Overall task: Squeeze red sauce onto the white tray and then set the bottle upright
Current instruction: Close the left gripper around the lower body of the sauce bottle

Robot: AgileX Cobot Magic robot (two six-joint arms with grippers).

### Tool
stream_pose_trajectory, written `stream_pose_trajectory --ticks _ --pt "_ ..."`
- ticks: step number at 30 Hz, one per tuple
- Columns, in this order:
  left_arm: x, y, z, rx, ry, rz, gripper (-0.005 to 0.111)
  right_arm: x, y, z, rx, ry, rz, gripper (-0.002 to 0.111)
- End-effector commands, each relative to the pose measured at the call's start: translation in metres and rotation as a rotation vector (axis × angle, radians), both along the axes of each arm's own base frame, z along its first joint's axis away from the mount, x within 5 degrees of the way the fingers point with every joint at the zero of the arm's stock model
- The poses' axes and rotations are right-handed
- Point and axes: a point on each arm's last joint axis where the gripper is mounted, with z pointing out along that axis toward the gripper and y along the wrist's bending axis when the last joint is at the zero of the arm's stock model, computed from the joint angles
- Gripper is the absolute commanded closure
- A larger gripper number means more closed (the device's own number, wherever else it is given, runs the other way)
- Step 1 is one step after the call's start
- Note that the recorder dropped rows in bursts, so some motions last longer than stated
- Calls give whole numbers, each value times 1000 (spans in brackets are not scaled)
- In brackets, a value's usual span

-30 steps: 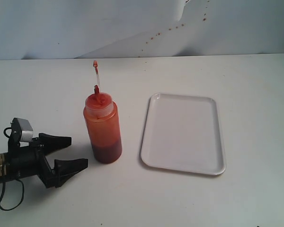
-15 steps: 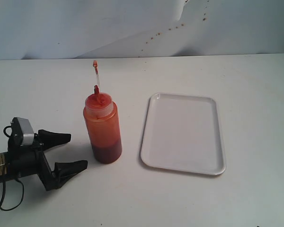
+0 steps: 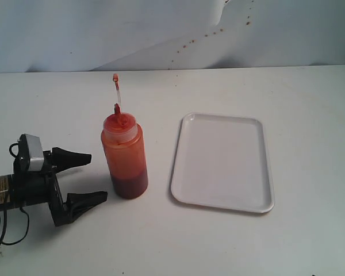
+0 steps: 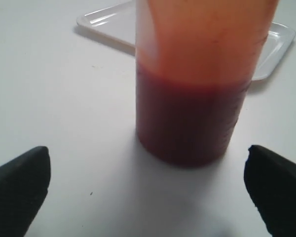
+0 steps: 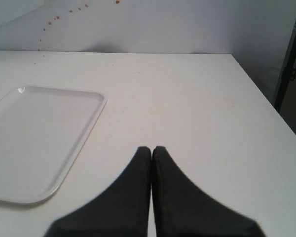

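The bottle (image 3: 125,155) stands upright on the white table, its red nozzle up and a thin clear strap with a small cap rising behind it. Red sauce (image 4: 187,121) fills its lower part, darker at the base. To its right lies the white tray (image 3: 223,163), bare of sauce. My left gripper (image 3: 98,176) is open just left of the bottle, its black fingers (image 4: 19,185) spread wider than the bottle and not touching it. My right gripper (image 5: 152,149) is shut on nothing, off to the tray's (image 5: 39,133) right and out of the exterior view.
Small brownish specks (image 3: 190,41) dot the back wall. The table's far edge meets the wall behind the bottle. The table's right edge (image 5: 266,103) runs well to the right of my right gripper, with a dark stand (image 5: 292,54) beyond it.
My left gripper has turned a little, and its upper finger has lifted slightly. The bottle and tray have not moved.
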Motion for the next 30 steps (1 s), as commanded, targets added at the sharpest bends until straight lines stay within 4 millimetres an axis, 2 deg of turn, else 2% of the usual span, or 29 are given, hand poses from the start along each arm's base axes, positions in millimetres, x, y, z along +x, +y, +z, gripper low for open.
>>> stream_pose_trajectory --ticks 1,11,23,30 --pt "2 -3 0 3 -16 -19 2 0 0 0 4 -14 -6 108" --pt "23 -43 9 16 -108 -139 2 0 0 0 4 -14 -6 108" --pt "33 -44 7 17 -108 -70 2 0 0 0 4 -14 -6 108" --pt "40 -44 -11 6 -90 -78 2 0 0 0 4 -14 -6 108"
